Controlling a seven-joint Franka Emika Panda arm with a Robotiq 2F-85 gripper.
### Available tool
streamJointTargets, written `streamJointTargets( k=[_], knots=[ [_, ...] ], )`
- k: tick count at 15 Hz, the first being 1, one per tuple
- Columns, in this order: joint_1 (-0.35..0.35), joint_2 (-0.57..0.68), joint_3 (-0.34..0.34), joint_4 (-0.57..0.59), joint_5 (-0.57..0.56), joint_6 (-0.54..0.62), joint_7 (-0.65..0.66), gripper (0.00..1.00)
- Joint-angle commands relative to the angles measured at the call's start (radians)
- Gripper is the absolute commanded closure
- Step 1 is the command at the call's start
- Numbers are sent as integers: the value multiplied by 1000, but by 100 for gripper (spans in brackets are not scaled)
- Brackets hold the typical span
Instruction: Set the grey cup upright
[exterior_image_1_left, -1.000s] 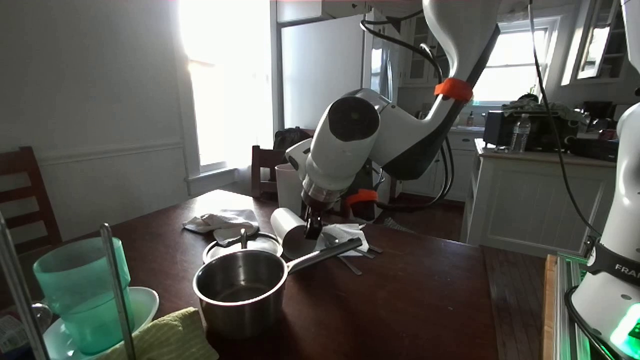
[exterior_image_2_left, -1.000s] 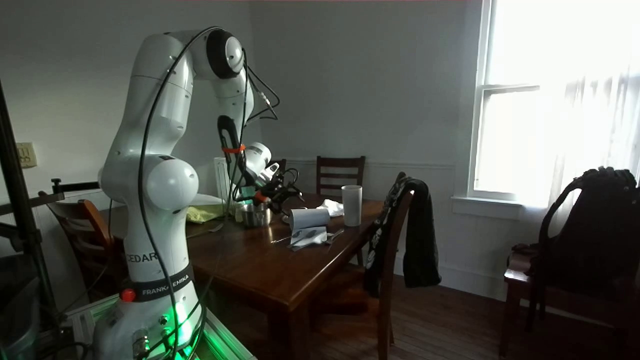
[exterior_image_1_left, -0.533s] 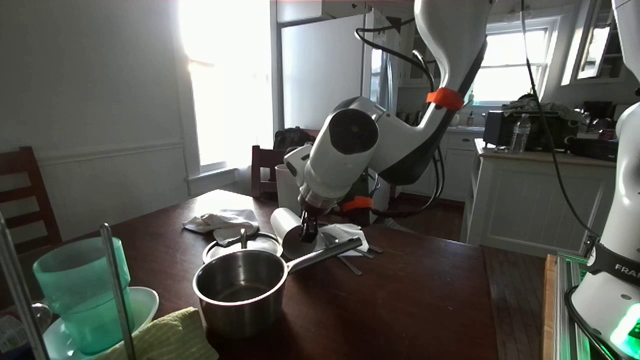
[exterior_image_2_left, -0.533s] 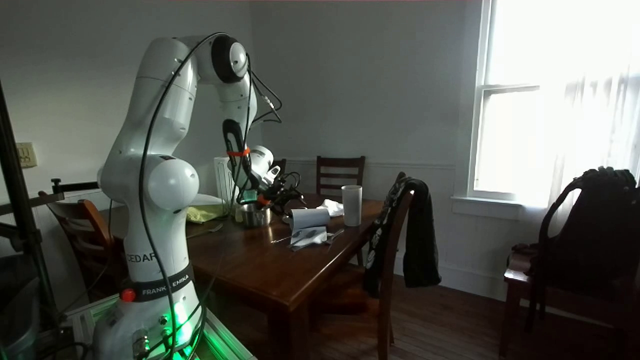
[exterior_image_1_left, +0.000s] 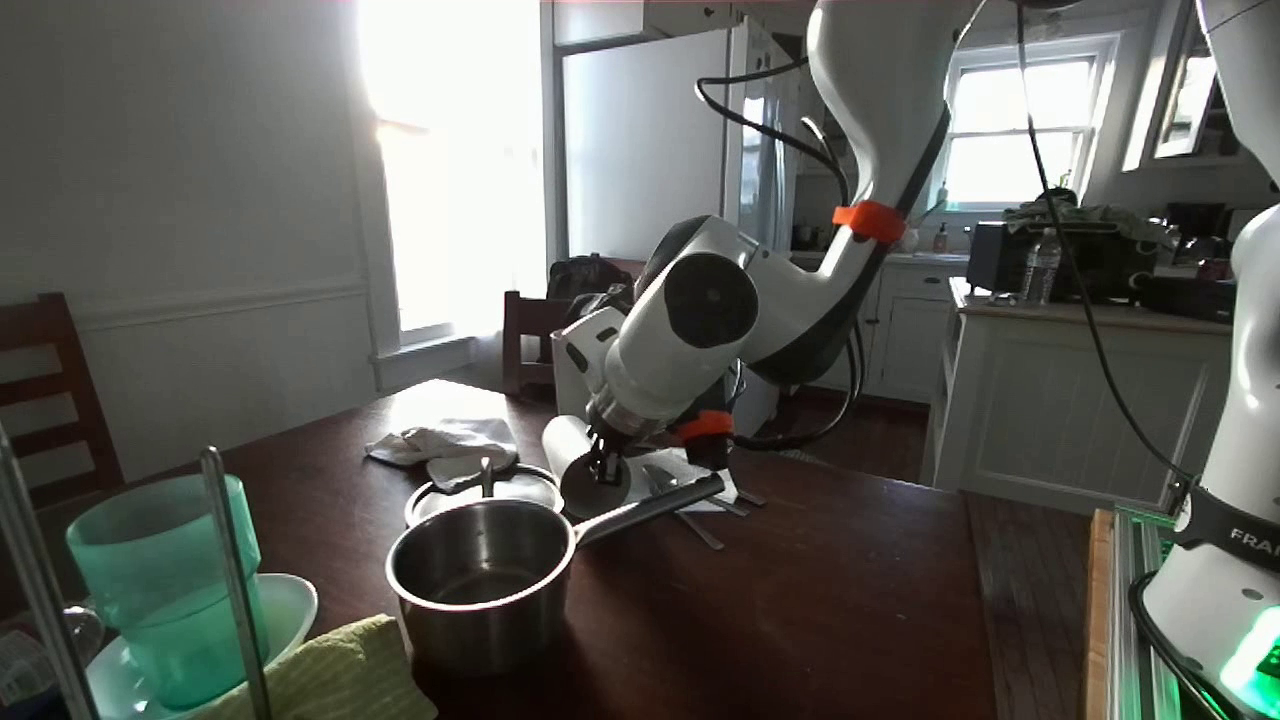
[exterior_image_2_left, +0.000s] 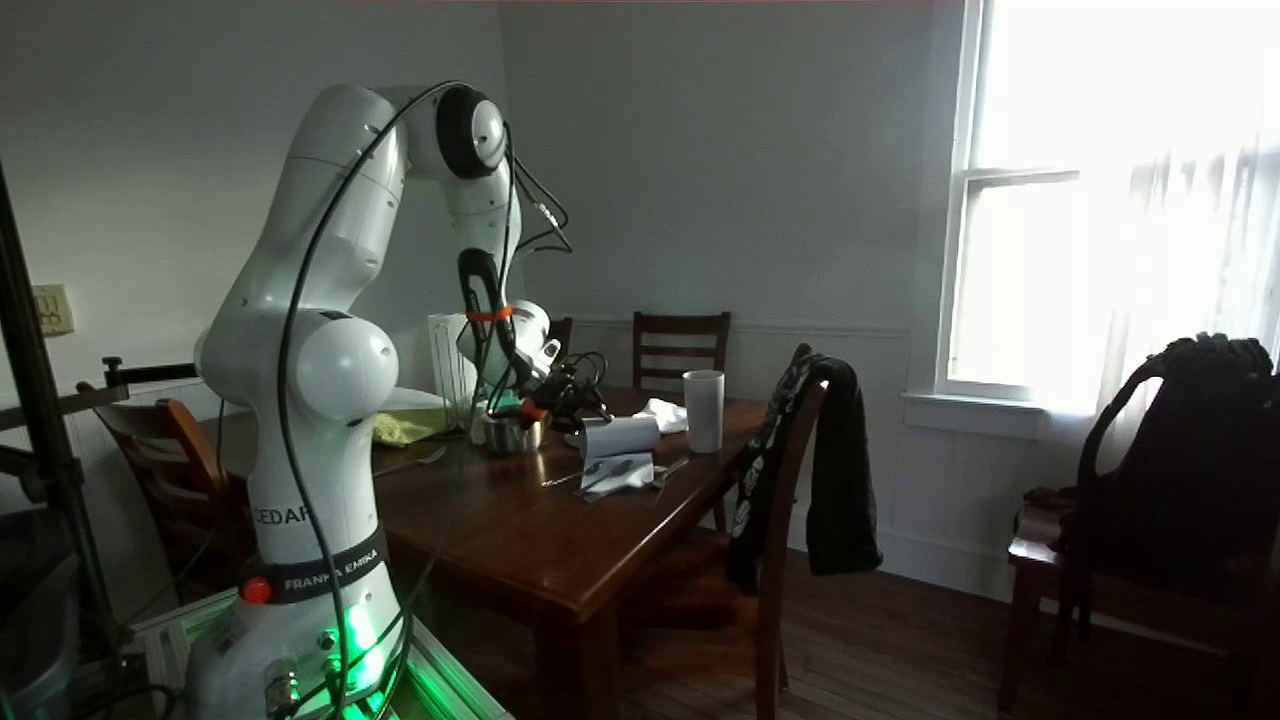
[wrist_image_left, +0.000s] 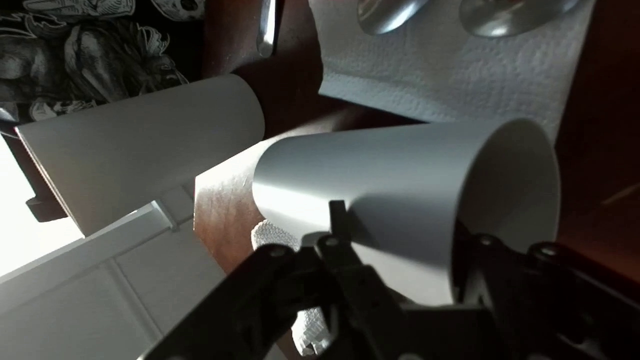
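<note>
The grey cup (wrist_image_left: 380, 170) lies on its side on the table, its mouth facing right in the wrist view. It is also the lying pale cylinder (exterior_image_2_left: 620, 437) in an exterior view. My gripper (wrist_image_left: 400, 220) straddles the cup's wall at the mouth end. One finger (wrist_image_left: 339, 217) stands outside along the cup's side; the other reaches into the mouth, its tip partly hidden by the rim. A wide gap still shows between the fingers, so the jaws stand open around the wall. Whether the outer finger touches the cup I cannot tell.
A similar tumbler (exterior_image_2_left: 704, 411) stands upright close by. A steel pot (exterior_image_1_left: 480, 620) with a long handle and a lid (exterior_image_1_left: 530, 490) sit near the lying cup. Cutlery lies on a paper towel (wrist_image_left: 440, 75) alongside. A green cup (exterior_image_1_left: 165, 590) and crumpled cloth (exterior_image_1_left: 450, 440) are also there.
The arm has come lower, and my gripper has moved down and left onto the cup's mouth end in an exterior view. Its jaws have narrowed. The cup lies almost as before.
</note>
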Motion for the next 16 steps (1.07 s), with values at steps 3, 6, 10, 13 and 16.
streamJointTargets(
  k=[3,6,10,13,16],
  knots=[
    [24,-14,-2,16,-53,-42,16,90],
    [33,-40,2,12,-37,-87,-2,97],
    [49,-104,13,-6,5,-171,-49,99],
    [57,-155,31,-8,85,-216,-105,98],
    [55,-217,45,6,243,-238,-208,98]
  ],
)
